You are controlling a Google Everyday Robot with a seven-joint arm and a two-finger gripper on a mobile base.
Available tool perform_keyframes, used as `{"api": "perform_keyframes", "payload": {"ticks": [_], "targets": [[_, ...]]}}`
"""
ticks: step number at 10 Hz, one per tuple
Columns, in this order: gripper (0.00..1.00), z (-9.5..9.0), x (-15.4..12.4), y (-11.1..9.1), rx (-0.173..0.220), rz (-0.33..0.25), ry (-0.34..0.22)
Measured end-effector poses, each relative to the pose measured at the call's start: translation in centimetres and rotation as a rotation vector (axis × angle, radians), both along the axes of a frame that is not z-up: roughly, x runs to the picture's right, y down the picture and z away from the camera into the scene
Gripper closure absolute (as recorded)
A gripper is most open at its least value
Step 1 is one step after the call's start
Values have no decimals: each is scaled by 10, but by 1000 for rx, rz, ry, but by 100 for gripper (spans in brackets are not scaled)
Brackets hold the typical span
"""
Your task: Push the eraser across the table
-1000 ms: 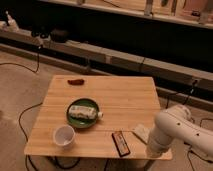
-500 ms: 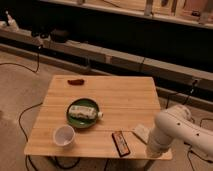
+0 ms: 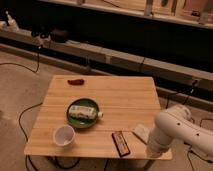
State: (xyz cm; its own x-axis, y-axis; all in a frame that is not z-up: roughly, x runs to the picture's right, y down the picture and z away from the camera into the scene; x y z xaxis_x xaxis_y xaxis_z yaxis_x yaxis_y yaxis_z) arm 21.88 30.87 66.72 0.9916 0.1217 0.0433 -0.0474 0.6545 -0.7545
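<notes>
Gripper point(image 3: 153, 150): at the lower end of the white arm point(image 3: 175, 131), over the table's near right edge; it is narrow; whether it is holding anything thin cannot be told.
Eraser point(image 3: 120, 142): flat dark block with a reddish strip, lying on the table close to the near edge, just left of the gripper and apart from it.
Cup point(image 3: 64, 135): pale, upright, mouth open, near the front left corner.
Pale block point(image 3: 140, 131): flat, whitish, just beyond and right of the eraser, beside the arm.
Green plate point(image 3: 72, 121): left of centre, just beyond the cup, carrying a pale oblong packet point(image 3: 83, 111).
Dark-red oblong point(image 3: 76, 81): small, alone near the far left edge.
Table point(image 3: 125, 95): light wooden plank top, seams running left to right.
Cables point(image 3: 30, 107): dark, trailing over the floor to the left of the table.
Ledge point(image 3: 125, 62): long and low, running behind the table.
</notes>
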Motion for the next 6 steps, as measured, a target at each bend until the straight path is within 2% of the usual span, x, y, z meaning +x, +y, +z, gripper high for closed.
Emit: {"api": "perform_keyframes", "payload": {"ticks": [4,5,6], "targets": [[96,0,1,0,2,-3,2],[96,4,3,-3,8,0,9],[96,18,5,-10,27,-5,10]]}}
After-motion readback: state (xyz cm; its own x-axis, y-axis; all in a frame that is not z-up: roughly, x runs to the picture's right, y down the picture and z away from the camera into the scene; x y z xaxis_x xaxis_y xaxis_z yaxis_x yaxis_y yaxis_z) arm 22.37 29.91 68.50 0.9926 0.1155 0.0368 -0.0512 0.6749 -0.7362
